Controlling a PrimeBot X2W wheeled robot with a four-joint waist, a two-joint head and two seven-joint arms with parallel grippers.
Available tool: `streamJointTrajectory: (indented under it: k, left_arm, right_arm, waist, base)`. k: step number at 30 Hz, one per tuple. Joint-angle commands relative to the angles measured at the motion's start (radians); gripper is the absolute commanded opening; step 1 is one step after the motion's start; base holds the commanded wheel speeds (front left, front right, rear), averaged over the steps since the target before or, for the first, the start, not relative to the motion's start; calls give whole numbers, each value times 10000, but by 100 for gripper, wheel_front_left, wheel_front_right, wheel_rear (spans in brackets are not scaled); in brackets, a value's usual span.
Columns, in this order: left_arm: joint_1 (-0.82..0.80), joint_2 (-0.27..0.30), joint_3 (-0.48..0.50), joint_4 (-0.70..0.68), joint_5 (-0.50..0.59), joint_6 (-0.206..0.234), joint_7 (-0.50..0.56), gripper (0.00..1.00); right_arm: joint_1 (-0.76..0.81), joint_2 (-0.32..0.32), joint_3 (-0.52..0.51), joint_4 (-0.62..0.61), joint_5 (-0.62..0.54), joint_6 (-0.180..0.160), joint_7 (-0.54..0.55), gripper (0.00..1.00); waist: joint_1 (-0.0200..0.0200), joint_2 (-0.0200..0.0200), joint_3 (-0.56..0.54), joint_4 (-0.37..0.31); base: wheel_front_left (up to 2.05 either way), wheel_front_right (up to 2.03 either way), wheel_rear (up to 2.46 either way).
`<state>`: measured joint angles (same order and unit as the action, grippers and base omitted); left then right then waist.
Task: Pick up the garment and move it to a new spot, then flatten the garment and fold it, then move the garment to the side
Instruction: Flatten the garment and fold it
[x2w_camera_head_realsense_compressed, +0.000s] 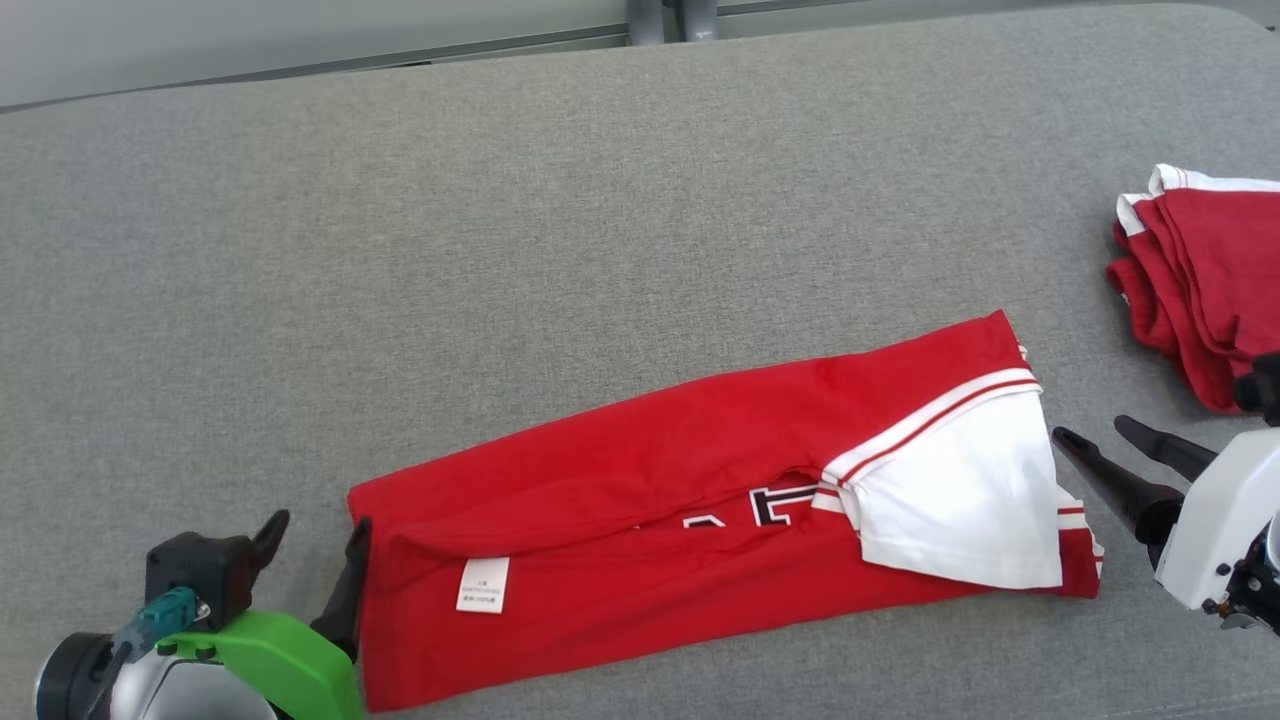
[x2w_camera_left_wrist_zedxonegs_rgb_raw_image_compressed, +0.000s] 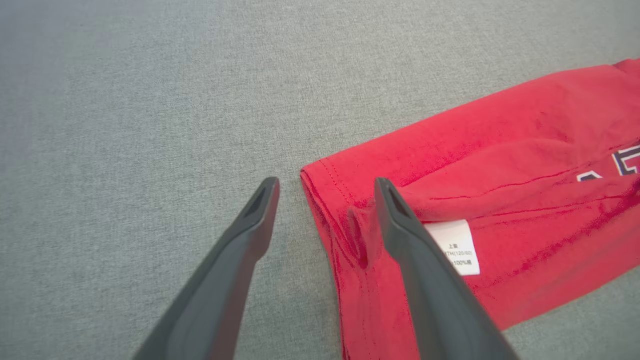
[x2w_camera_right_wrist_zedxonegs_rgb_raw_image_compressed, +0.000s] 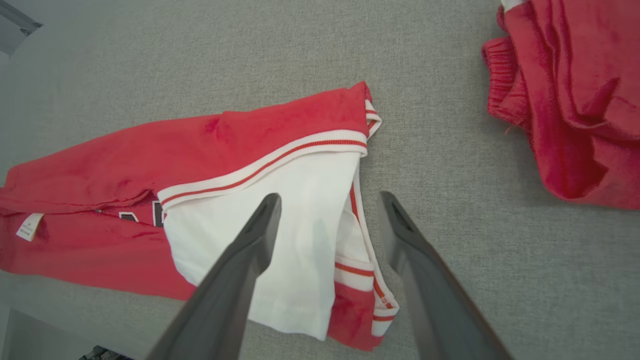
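Garment (x2w_camera_head_realsense_compressed: 640, 470) folded lengthwise on the grey fabric surface (x2w_camera_head_realsense_compressed: 500, 200), my two grippers at its ends.
It slants from near left to farther right. My left gripper (x2w_camera_head_realsense_compressed: 322, 520) is spread apart astride the red hem edge, one finger (x2w_camera_left_wrist_zedxonegs_rgb_raw_image_compressed: 425, 260) over the cloth beside the white label (x2w_camera_head_realsense_compressed: 483, 585), the other over bare surface. My right gripper (x2w_camera_head_realsense_compressed: 1090, 427) is likewise spread and holds nothing, its tips just beside the white sleeve (x2w_camera_head_realsense_compressed: 960, 500) end. A second red garment (x2w_camera_head_realsense_compressed: 1210, 280) lies crumpled well apart, at my far right.
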<state>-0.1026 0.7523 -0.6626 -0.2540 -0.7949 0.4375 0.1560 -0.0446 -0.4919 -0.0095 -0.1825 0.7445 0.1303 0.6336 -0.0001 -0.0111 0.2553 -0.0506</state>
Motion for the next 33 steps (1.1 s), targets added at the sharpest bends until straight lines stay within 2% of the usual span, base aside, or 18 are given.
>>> streamJointTrajectory:
  k: [1,4,6,11,15,16,21,26,27,28,29,33]
  left_arm:
    - [183,10,82,-39,275,255,-330,100]
    - [196,-213,197,-3,759,640,-1061,100]
    - [199,-430,140,272,1238,911,-1694,100]
    - [352,-1000,60,792,1364,911,-2509,100]
    - [469,-1607,199,1368,992,495,-3381,100]
    - [469,-1607,199,1368,992,495,-3381,100]
    - [578,-2172,453,2628,752,-319,-4060,100]
    - [638,-2731,1030,3454,1192,-1207,-4228,100]
    - [756,-2888,1204,3563,1302,-1348,-4222,100]
    - [872,-2954,1385,3697,1466,-1507,-4210,100]
    - [928,-3079,1587,3757,1587,-1672,-4214,100]
    - [1294,-3626,2277,3975,2152,-2186,-4216,100]
  right_arm:
    - [-159,123,-99,-46,15,7,247,100]
    - [-368,301,-449,167,-220,5,655,100]
    - [-467,700,-624,640,-657,7,839,100]
    - [-513,1145,-889,1519,-1183,6,842,100]
    - [-370,1294,-1006,2262,-1450,6,705,100]
    - [-370,1294,-1006,2262,-1450,6,705,100]
    - [-287,1559,-1035,3046,-1341,6,523,100]
    - [-261,1789,-738,3847,-862,7,393,100]
    - [-238,1829,-705,3968,-721,7,338,96]
    - [-254,1816,-618,4022,-566,7,222,31]
    - [-265,1853,-516,4051,-285,7,126,0]
    - [-164,1615,-313,4168,530,6,-250,0]
  waist:
    - [1,111,-66,123]
    - [1,111,-138,396]
    - [1,111,-189,722]
    - [1,111,-214,1260]
    - [1,111,-265,1616]
    - [1,111,-265,1616]
    - [1,111,-508,1859]
    - [1,111,-871,1948]
    - [1,111,-972,1961]
    - [1,111,-1036,1954]
    - [1,111,-1108,1941]
    - [1,111,-1400,1840]
  base:
    - [0,0,0]
    - [0,0,0]
    - [0,0,0]
    - [0,0,0]
    - [0,0,0]
    - [0,0,0]
    - [0,0,0]
    - [0,0,0]
    - [0,0,0]
    - [0,0,0]
    - [0,0,0]
    - [0,0,0]
